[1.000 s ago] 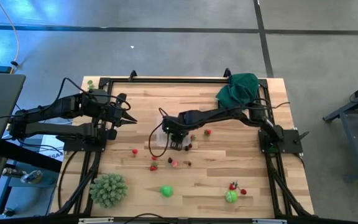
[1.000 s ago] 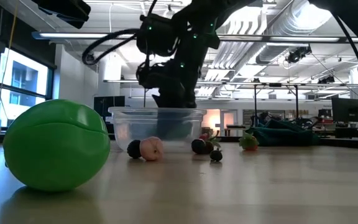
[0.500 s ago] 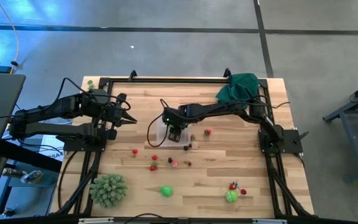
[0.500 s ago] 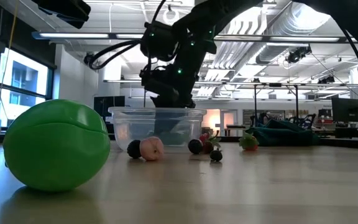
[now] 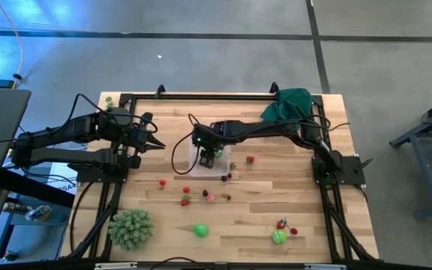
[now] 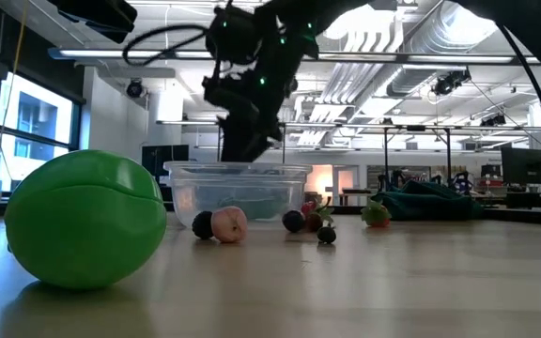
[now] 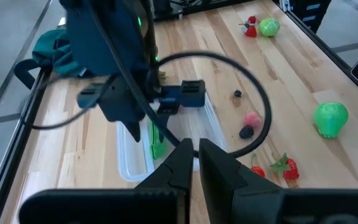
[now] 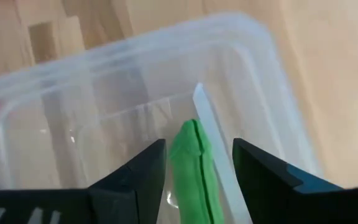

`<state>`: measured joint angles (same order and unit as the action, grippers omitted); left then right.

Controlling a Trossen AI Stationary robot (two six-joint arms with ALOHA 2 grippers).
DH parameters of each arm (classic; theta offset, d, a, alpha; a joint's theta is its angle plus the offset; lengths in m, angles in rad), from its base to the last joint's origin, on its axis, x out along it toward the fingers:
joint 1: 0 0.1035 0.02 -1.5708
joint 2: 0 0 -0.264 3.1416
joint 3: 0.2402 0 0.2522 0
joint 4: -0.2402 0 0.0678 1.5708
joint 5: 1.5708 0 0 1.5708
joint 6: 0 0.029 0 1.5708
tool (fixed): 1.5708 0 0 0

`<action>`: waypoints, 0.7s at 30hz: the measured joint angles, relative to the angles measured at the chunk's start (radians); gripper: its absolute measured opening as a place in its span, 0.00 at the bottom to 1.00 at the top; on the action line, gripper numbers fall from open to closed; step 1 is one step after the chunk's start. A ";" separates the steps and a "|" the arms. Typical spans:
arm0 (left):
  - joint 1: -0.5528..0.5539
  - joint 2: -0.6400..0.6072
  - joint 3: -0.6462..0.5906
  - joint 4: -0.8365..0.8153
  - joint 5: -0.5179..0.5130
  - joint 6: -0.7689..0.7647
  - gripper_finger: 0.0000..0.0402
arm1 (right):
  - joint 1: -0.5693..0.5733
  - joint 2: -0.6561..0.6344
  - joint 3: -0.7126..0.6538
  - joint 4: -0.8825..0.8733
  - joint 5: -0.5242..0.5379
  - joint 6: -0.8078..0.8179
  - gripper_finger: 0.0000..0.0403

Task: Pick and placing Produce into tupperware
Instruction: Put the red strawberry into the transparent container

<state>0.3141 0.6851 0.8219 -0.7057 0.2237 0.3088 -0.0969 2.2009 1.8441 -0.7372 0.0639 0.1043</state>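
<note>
A: Right wrist view: a green produce piece (image 8: 193, 165) lies inside the tupperware (image 8: 253, 81), between the spread fingers of the right claw (image 8: 196, 165), which do not grip it.

B: And around the tupperware?

A: The right claw hangs directly above it. More produce (image 5: 208, 196) sits on the tabletop (image 5: 276, 202) just beside it. The left claw (image 5: 156, 146) waits well apart, closed and empty.

Right hand (image 5: 208, 157) over tupperware (image 5: 201, 166) (blocking)
</note>
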 joint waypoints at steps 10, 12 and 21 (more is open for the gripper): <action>0.000 0.000 0.000 0.000 0.000 0.000 0.05 | 0.054 -0.044 0.169 -0.320 0.153 0.033 0.44; 0.000 0.000 0.000 0.000 0.000 0.000 0.05 | 0.076 -0.080 0.169 -0.385 0.194 0.076 0.44; 0.000 0.000 0.000 0.000 0.000 0.000 0.05 | 0.260 -0.265 0.170 -0.723 0.371 0.452 0.44</action>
<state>0.3140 0.6852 0.8219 -0.7055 0.2237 0.3088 0.1634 1.9355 2.0144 -1.4602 0.4347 0.5560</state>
